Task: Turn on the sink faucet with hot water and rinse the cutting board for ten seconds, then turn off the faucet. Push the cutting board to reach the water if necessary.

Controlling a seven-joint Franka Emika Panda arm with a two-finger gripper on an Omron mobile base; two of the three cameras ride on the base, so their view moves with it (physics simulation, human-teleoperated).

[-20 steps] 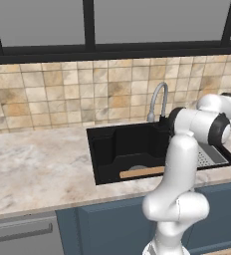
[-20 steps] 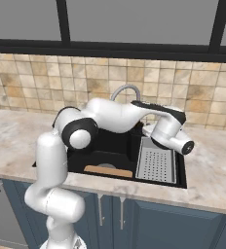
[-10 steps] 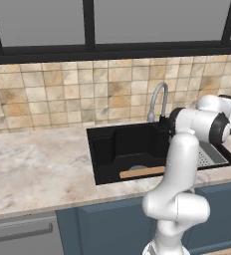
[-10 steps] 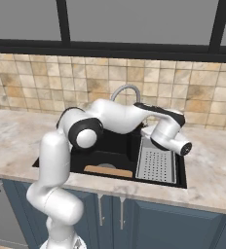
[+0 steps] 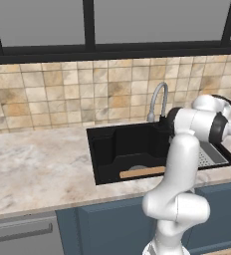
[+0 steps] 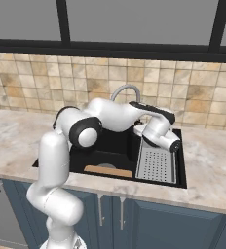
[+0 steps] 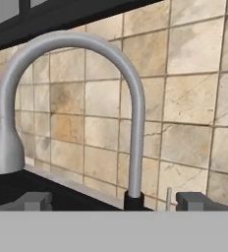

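Gripper (image 7: pixel 114 201) held up close to the sink faucet (image 7: pixel 86 88), finger tips (image 7: pixel 36 201) spread wide with nothing between them; dark faucet base sits in the gap, slightly right of centre. Probable reason: lining up on the thin upright lever (image 7: pixel 168 196) just right of the base before switching on.

No water from the spout mouth, at left in the hand view; faucet judged off, rinse not started.

Cutting board (image 5: pixel 142 172) flat on the floor of the sink (image 5: pixel 103 149), along the near wall, partly covering the round drain. Spout arches over the far side of the basin, well apart from the board; likely needs a push toward the far wall to meet the stream.

Grey perforated drain tray (image 6: pixel 156 164) occupies the right part of the sink, right of the board, so no room to slide it that way.
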